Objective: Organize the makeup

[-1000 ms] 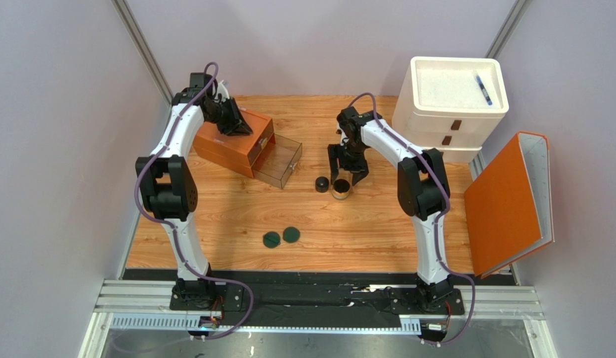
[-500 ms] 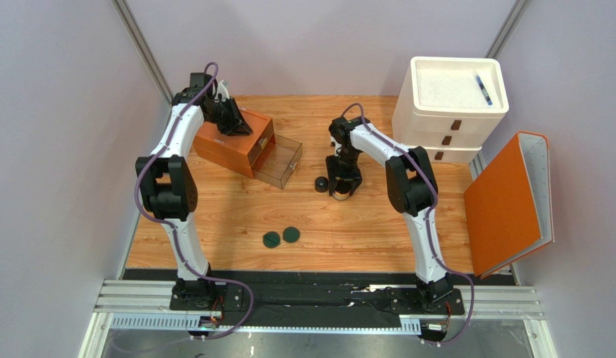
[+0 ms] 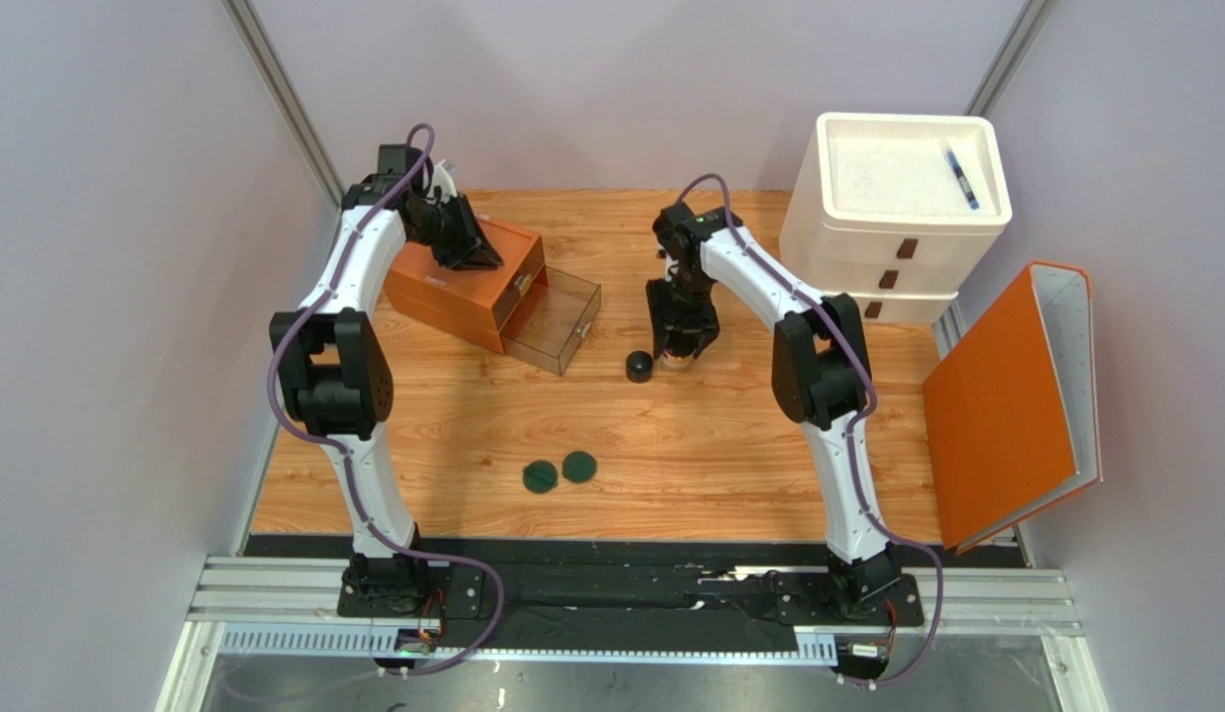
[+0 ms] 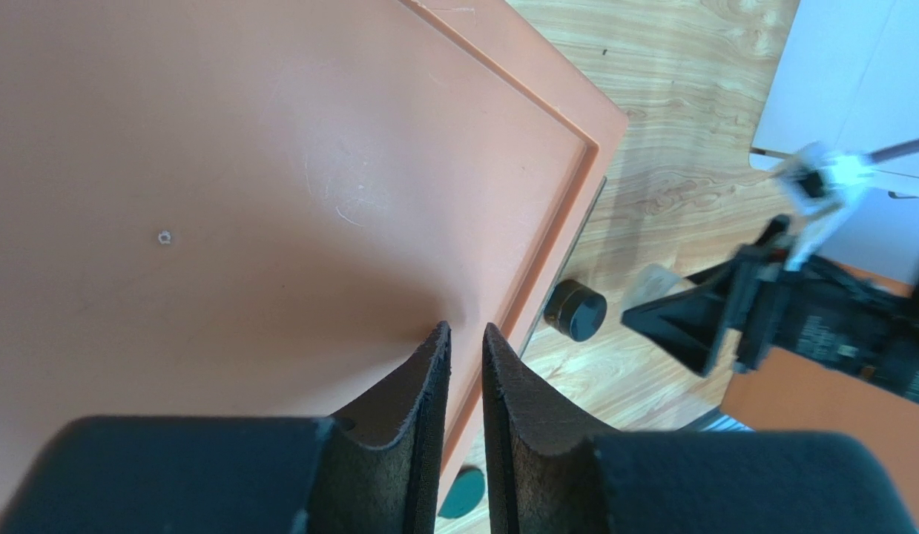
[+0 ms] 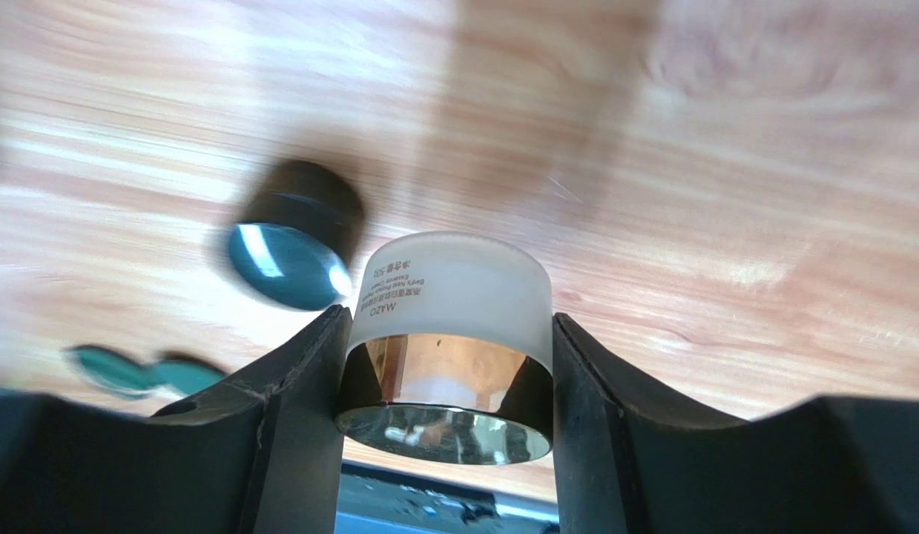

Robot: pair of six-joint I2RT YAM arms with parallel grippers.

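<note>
Right pincer [image 5: 447, 325] now farther back, round jar [image 5: 453, 292] tight between its fingers [image 5: 305, 384].

Count by kind:
- Two dark-green discs [image 3: 539, 476], lower centre.
- One black cap [image 3: 637, 365], centre.
- One round jar [image 5: 447, 345].
- One orange drawer box [image 3: 467, 285], upper left.
- One white drawer unit [image 3: 893, 215], upper right.
- One pen [image 3: 960, 175].
- One orange binder [image 3: 1012, 401], right edge.

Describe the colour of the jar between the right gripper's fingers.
The jar is frosted white with a shiny bronze band; the right wrist view shows it best.
</note>
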